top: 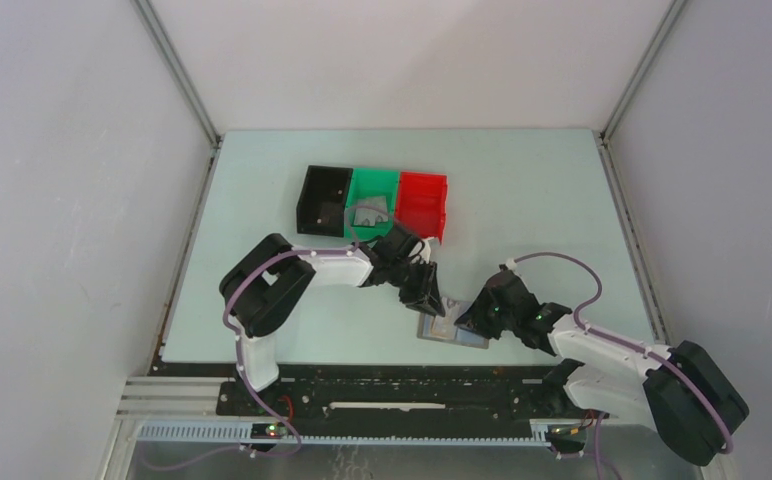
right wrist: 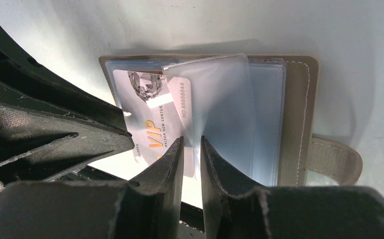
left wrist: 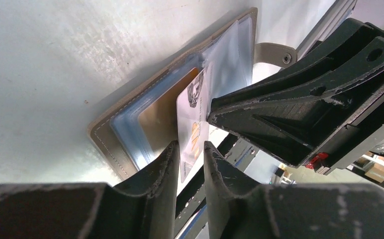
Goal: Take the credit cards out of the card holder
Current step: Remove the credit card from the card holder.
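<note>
"Where is the card holder (right wrist: 297, 99)?"

"It lies open and flat on the desk (top: 522, 200), close to the near edge and a bit right of the middle. Both hands are right at it."

"What is the left hand (left wrist: 190, 145) doing?"

"It reaches in from the left. Its two fingers are closing on a grey-white card (right wrist: 152, 107) with orange letters. One end of the card is in among the clear pockets and the other end sticks out."

"And the right hand (right wrist: 192, 142)?"

"It comes from the right. Its fingers are pinched close together with a clear page (right wrist: 220, 104) of the holder between them. The page bends up off the rest."

"Is there another card?"

"Yes, a tan-orange card (left wrist: 162, 119). It sits inside a blue-grey pocket, just beside the grey-white one."

"What is that little flap?"

"That is the closing tab (right wrist: 332, 159). It lies flat on the desk, sticking out from the holder's edge."

"And the boxes at the back?"

"A black bin (top: 314, 200), a green bin (top: 374, 190) and a red bin (top: 422, 200) stand in a row, touching, well apart from the holder. Something grey lies in the green one. I cannot tell what it is."
</note>
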